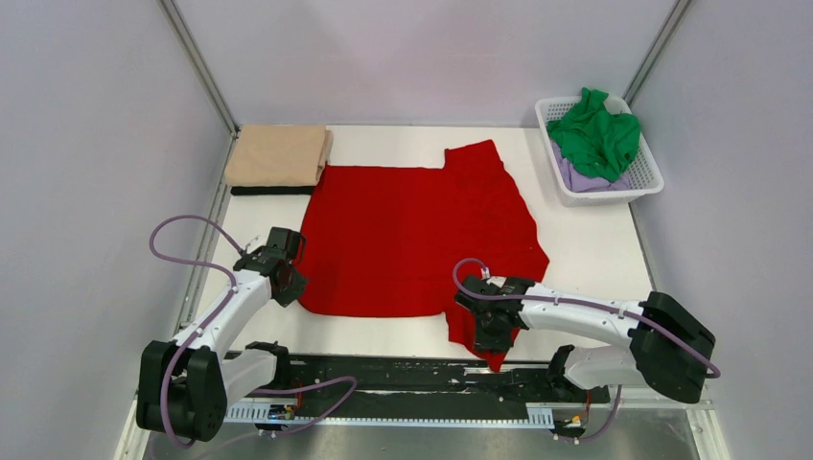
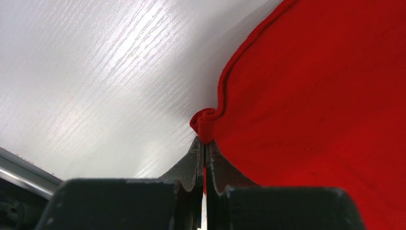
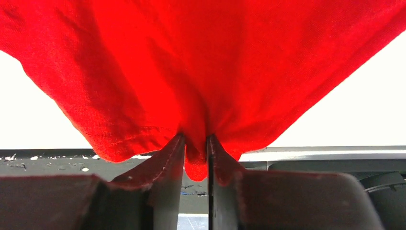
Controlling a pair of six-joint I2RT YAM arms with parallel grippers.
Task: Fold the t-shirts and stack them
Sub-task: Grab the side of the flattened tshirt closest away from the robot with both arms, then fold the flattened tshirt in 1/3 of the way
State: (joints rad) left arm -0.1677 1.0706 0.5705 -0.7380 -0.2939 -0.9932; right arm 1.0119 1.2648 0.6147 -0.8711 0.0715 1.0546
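A bright red t-shirt [image 1: 412, 235] lies spread over the middle of the table. My left gripper [image 1: 290, 271] is shut on its hem at the near left edge; the pinched fold [image 2: 205, 125] shows in the left wrist view. My right gripper [image 1: 491, 323] is closing on a bunch of the red shirt [image 3: 201, 72] at its near right corner, lifted off the table, with cloth hanging down. A folded tan-beige t-shirt [image 1: 278, 155] lies at the back left. A green t-shirt [image 1: 596, 134] lies on a pale lilac one [image 1: 578, 178] in the basket.
The white lattice basket [image 1: 652, 165] stands at the back right. A dark folded cloth edge [image 1: 271, 190] shows under the tan-beige shirt. A black rail [image 1: 403, 374] runs along the near table edge. Grey walls close in both sides.
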